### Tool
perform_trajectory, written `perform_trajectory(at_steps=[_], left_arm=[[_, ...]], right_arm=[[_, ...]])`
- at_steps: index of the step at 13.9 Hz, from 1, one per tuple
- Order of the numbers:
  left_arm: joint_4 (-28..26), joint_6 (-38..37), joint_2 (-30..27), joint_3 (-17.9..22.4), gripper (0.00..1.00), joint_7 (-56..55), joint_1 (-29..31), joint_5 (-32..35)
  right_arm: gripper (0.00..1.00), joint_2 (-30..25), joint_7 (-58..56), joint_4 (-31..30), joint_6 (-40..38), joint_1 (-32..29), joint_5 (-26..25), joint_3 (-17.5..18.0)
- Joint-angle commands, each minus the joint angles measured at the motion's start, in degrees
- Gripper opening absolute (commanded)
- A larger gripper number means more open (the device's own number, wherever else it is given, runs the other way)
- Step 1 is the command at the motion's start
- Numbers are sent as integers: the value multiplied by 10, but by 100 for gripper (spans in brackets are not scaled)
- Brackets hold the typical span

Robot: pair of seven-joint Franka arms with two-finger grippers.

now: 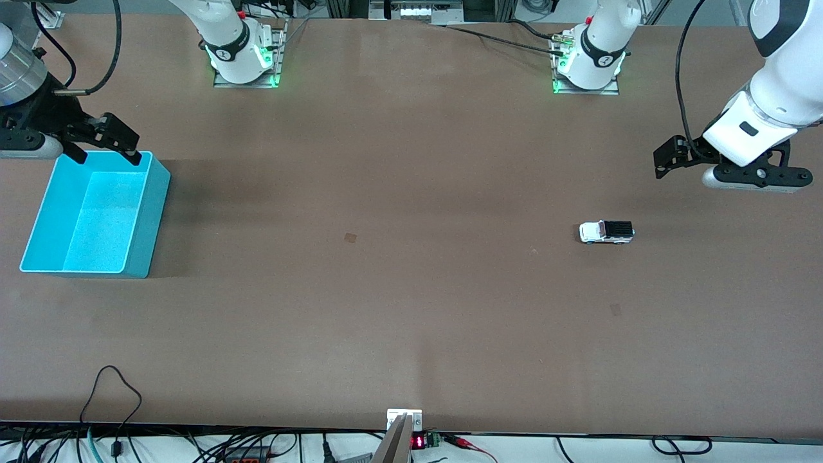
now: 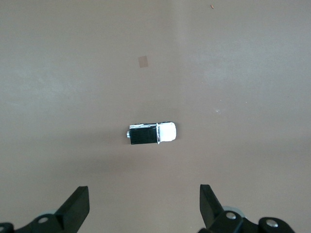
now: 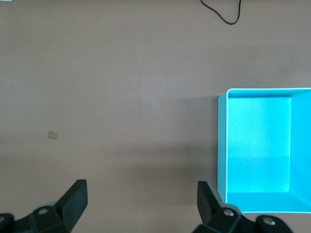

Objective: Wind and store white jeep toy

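Sitting on the bench (image 1: 411, 321) toward the left arm's end, the white jeep toy (image 1: 606, 232) is lying untouched. Left gripper (image 1: 669, 161) and right gripper (image 1: 103, 138), above the bench, are hanging spread-fingered. Being tiny, the jeep risks rolling away from a misaligned pinch.
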Motion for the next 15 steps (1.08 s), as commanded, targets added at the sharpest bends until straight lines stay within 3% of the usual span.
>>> perform_trajectory(at_steps=[1,7,15], left_arm=[[19,-13,10,-1,100,7,0,-4],[19,-13,10,-1,100,8,1,-4],[19,-39,20,1,100,13,5,-4]], right_arm=[[100,2,-13,3,-1,-1,-4,-1],[100,30,-14,35,-1,-4,-5,-2],[100,27,-11,31,-5,-2,-1,-2]])
